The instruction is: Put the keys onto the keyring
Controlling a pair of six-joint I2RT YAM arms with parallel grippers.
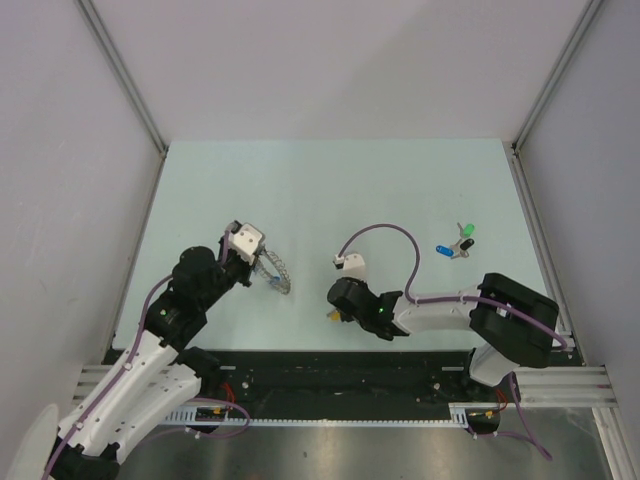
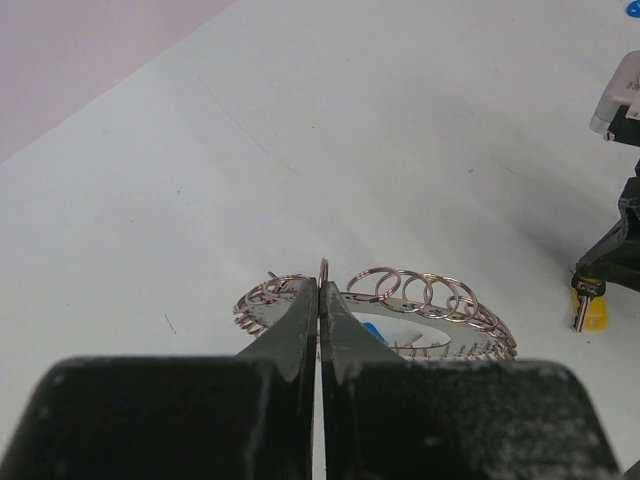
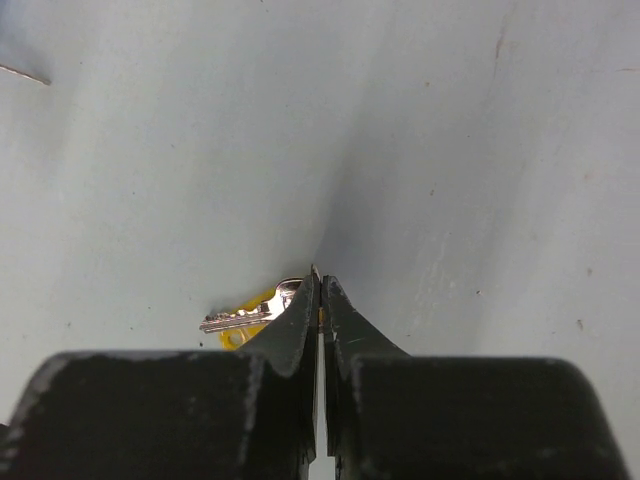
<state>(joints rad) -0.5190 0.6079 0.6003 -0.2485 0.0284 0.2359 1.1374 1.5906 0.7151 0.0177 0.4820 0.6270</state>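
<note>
1. A pale mint table (image 1: 330, 190) fills the floor of a white-walled bay, and both arms reach in from its near edge.
2. The left gripper (image 2: 321, 290) is at the left-centre of the table. Its two fingers are pressed together on a thin wire loop at the near rim of the keyring (image 2: 420, 290).
3. The keyring is a wide band of linked silver loops. In the overhead view it shows as a narrow arc (image 1: 277, 275) just right of the left wrist. I cannot tell whether its far edge touches the table.
4. The right gripper (image 3: 320, 285) is low over the near middle of the table, well apart from the keyring. Its fingers are closed tight on the yellow key (image 3: 250, 318), pinching it at the yellow cap, and the silver blade sticks out to the left.
5. In the left wrist view, the yellow key (image 2: 592, 315) hangs below the right gripper's dark fingers, close to the table.
6. The blue key (image 1: 444, 250) and the green key (image 1: 465, 231) lie near each other on the right side of the table, away from both grippers.
</note>
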